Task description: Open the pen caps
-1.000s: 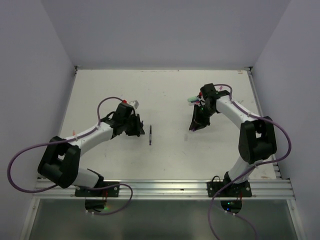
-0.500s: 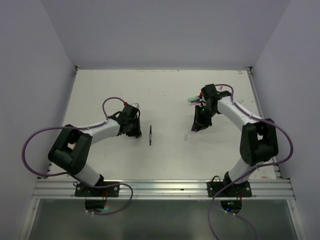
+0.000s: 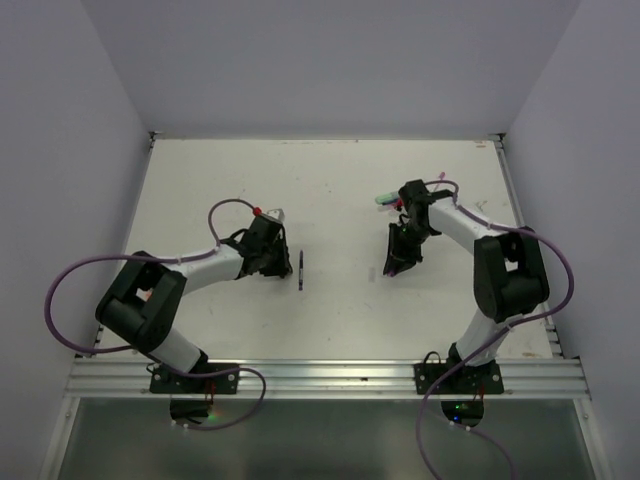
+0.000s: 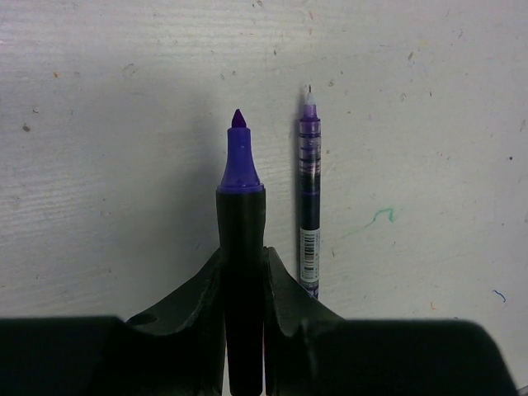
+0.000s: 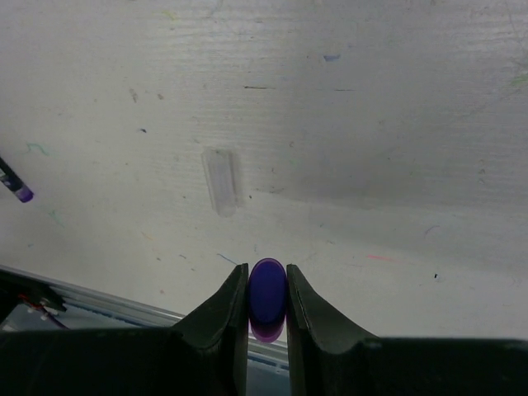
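On the left, the left gripper [image 4: 244,256] is closed narrowly around the black barrel of a purple marker [image 4: 240,177], whose bare tip is pointed away from the wrist. The left arm is stretched low over the table [image 3: 330,180] towards the middle, with its elbow folded back near the left edge. Just beside the held marker a thin purple pen [image 4: 308,198] is seen lying uncapped. Further right a clear cap [image 5: 222,180] is seen lying loose on the table. The right gripper [image 5: 267,272] is pinched on a purple cap [image 5: 267,299] (only its rounded end is shown), held apart from the marker, so the pull-off is judged done for this pen. The right arm is folded at the elbow, its wrist turned inward, near a cluster of pens [image 3: 384,199]. The next move is judged to call for marker and cap to be set down and another pen taken.
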You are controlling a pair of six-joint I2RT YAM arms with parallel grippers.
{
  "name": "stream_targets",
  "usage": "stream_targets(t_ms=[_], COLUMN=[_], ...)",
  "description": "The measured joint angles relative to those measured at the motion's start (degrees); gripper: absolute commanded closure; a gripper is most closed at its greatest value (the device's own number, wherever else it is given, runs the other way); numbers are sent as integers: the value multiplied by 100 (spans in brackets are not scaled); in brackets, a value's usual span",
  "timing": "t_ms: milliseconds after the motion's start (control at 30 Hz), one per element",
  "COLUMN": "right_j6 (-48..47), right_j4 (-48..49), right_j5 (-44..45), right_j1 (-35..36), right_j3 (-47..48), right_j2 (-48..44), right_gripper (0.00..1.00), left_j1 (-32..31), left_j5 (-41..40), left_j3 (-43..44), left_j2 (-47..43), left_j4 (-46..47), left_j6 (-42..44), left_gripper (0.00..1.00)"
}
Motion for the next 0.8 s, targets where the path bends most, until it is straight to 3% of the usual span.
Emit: stream_targets(t_ms=[133, 600, 800], right_j6=[-7, -57, -103], right_j4=[79, 245, 389], right_j5=[-4, -9, -28], right_j1=[0, 0, 0], right_j3=[-74, -28, -26], right_j2=[267, 603, 739], right_gripper=[100, 100, 94], left_j1=[0, 0, -11], left_j5=[42, 199, 190], left_j3=[-31, -70, -153], left_j2=[2, 33, -81], left_j4=[79, 260, 315], left_j6=[-101, -293, -385], left_gripper=[71, 62, 48])
